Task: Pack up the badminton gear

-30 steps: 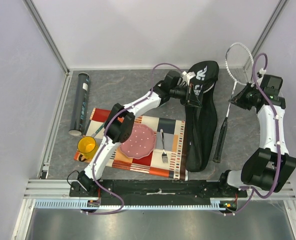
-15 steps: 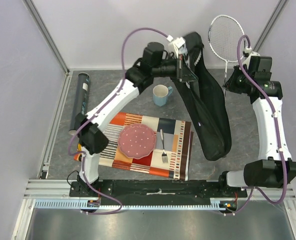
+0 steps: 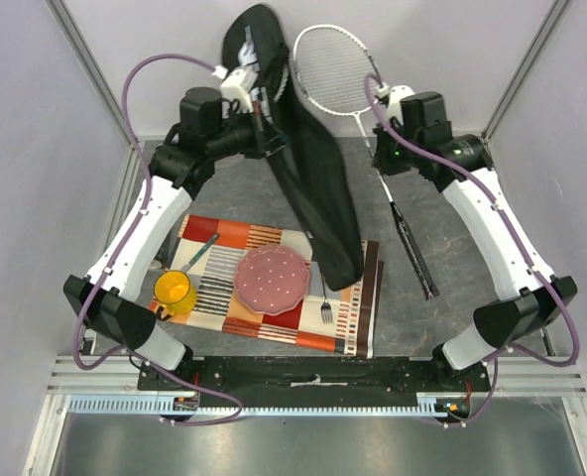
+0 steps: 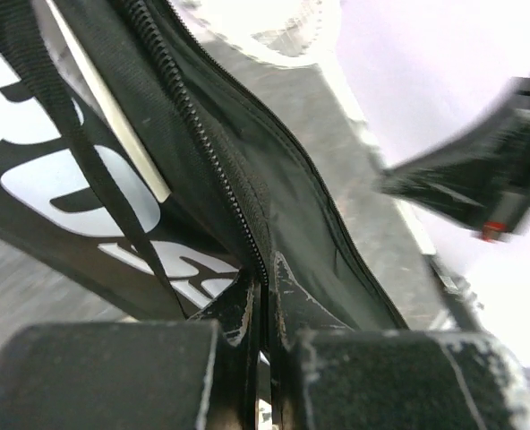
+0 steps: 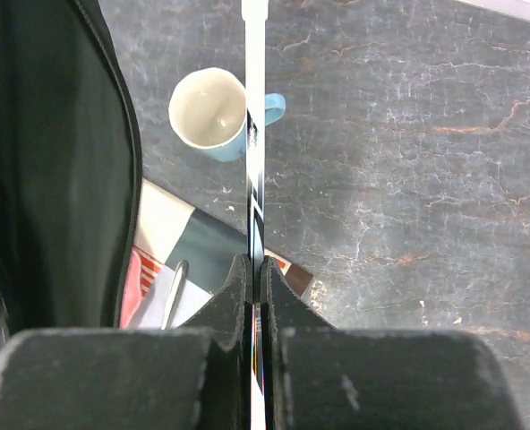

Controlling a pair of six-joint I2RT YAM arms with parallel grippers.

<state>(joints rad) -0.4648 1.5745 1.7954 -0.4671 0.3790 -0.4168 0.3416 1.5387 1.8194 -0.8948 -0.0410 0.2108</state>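
Your left tool (image 3: 262,129), clamped on the zipper edge of the racket bag (image 3: 318,188), has swung it up and leftward, its tail now over the striped mat (image 3: 224,297). Your right tool (image 3: 378,161), pinched shut on the shaft of the racket (image 3: 335,69), has followed alongside, so sliding it in looks like the next step.

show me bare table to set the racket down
Bare grey tabletop right of the striped placemat, beside the white-framed racket, and between black racket bag and right arm. Crowded: the placemat, with pink plate, metal fork, yellow mug.
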